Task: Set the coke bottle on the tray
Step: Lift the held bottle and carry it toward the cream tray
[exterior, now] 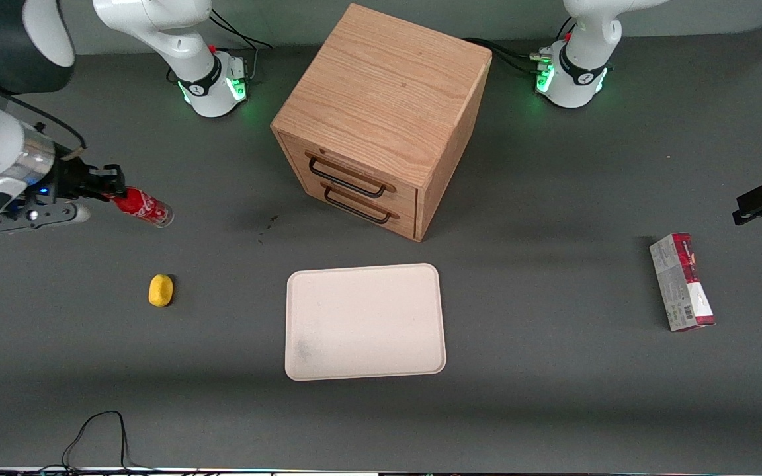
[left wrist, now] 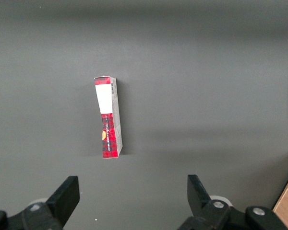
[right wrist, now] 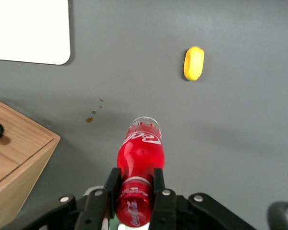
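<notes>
The coke bottle (exterior: 143, 205) is small and red with white lettering and a clear base. My right gripper (exterior: 113, 190) is shut on its neck and cap end at the working arm's end of the table, and the bottle hangs down, above the table. In the right wrist view the bottle (right wrist: 140, 158) sits between my two black fingers (right wrist: 112, 186), base pointing away from the gripper (right wrist: 135, 184). The cream tray (exterior: 364, 322) lies flat near the front camera at mid table, nothing on it; one rounded corner (right wrist: 33, 33) shows in the right wrist view.
A yellow lump (exterior: 161, 290) lies nearer the front camera than the bottle, also in the right wrist view (right wrist: 194, 63). A wooden drawer cabinet (exterior: 381, 119) stands above the tray. A red-and-grey carton (exterior: 681, 281) lies toward the parked arm's end. Small brown specks (right wrist: 93, 112) mark the table.
</notes>
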Tool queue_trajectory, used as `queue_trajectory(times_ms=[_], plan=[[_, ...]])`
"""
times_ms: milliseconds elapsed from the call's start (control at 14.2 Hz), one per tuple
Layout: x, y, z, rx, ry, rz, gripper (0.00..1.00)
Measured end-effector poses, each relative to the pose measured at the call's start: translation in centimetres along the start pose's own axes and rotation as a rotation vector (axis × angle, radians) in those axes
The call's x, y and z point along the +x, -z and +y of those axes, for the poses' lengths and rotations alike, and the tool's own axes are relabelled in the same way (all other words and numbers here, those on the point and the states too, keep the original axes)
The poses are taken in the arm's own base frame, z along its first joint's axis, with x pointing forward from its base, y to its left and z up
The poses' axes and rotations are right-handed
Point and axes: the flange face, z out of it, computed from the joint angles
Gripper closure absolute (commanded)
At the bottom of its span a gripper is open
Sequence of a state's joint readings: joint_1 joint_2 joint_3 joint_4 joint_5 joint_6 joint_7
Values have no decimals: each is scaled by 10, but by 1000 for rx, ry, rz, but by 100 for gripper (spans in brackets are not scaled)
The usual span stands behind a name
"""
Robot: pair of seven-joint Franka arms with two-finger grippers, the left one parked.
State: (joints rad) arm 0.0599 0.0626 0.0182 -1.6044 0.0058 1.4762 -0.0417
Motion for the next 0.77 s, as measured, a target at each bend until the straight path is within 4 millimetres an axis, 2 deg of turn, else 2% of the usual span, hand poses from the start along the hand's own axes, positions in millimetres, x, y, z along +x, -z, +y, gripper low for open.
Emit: queue_trajectory(times_ms=[141, 281, 422, 492, 633, 774], plan=[[22, 15, 1, 2, -1, -1, 100], [40, 15, 0, 2, -18, 0, 100], [55, 13, -13, 2, -31, 4, 100], [62, 14, -25, 1, -39, 12, 100], [83, 11, -63, -10, -54, 29, 100], [115, -9, -110, -32, -92, 40, 100]])
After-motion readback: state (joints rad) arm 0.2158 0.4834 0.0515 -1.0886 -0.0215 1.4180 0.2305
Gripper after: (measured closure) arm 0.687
